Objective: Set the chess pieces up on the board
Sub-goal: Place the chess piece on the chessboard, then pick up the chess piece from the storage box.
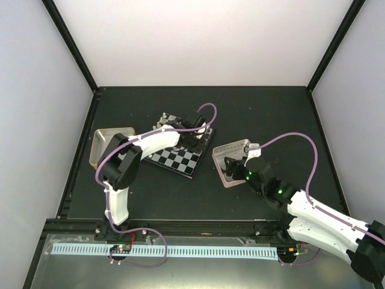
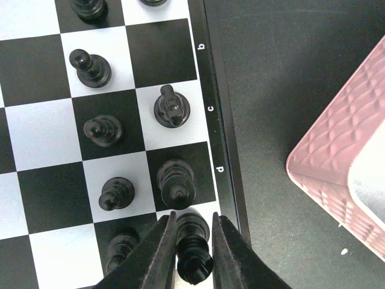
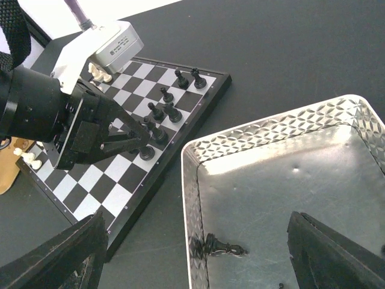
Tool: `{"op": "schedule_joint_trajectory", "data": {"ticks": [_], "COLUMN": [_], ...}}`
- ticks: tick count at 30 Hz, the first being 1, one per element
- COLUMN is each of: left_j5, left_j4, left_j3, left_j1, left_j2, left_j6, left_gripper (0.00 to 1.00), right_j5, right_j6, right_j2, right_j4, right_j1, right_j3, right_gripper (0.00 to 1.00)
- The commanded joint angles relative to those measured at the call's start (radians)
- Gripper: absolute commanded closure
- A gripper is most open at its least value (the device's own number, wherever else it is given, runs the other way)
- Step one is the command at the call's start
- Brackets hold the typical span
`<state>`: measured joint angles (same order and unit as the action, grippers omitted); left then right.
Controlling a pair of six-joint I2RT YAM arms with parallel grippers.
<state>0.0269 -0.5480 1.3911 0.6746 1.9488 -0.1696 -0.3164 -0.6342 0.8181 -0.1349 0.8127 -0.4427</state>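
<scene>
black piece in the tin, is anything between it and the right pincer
Nothing visible does. The open right pincer hangs over the black piece, which lies on its side on the floor of the tin. The tin's side wall runs right beside it, between the two fingers, and may crowd the grasp.

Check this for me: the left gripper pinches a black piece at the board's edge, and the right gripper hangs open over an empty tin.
Not empty: the right wrist view shows a black piece lying in the tin beneath the open right gripper. The rest stands.
</scene>
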Motion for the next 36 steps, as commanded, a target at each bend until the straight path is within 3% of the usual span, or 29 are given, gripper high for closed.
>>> {"op": "schedule_joint_trajectory", "data": {"ticks": [1, 11, 18, 27, 32, 36], "left_j5": [-0.002, 0.015, 0.050, 0.051, 0.086, 0.124], "left_j4": [-0.026, -0.063, -0.066, 0.084, 0.200, 0.282], "left_j3": [0.036, 0.040, 0.021, -0.186, -0.313, -0.381], "left_j1": [-0.002, -0.002, -0.005, -0.069, -0.081, -0.083], "left_j2": [0.010, -0.054, -0.197, -0.522, -0.661, -0.724], "left_j6": [0.009, -0.005, -0.048, -0.154, -0.173, -0.173], "left_gripper": [0.79, 0.62, 0.47, 0.44, 0.43, 0.42], "right_j5": [-0.041, -0.061, -0.070, 0.208, 0.219, 0.152], "right_j6": [-0.002, -0.017, -0.078, 0.081, 0.153, 0.149], "right_j2": [0.003, -0.025, 0.008, 0.345, 0.506, 0.622], "right_j4": [-0.006, -0.051, -0.219, -0.552, -0.683, -0.742], "right_j1": [-0.003, -0.004, -0.053, -0.279, -0.293, -0.297], "right_j3": [-0.024, -0.055, -0.157, -0.406, -0.495, -0.543], "right_gripper": [0.18, 0.18, 0.21, 0.25, 0.28, 0.39]}}
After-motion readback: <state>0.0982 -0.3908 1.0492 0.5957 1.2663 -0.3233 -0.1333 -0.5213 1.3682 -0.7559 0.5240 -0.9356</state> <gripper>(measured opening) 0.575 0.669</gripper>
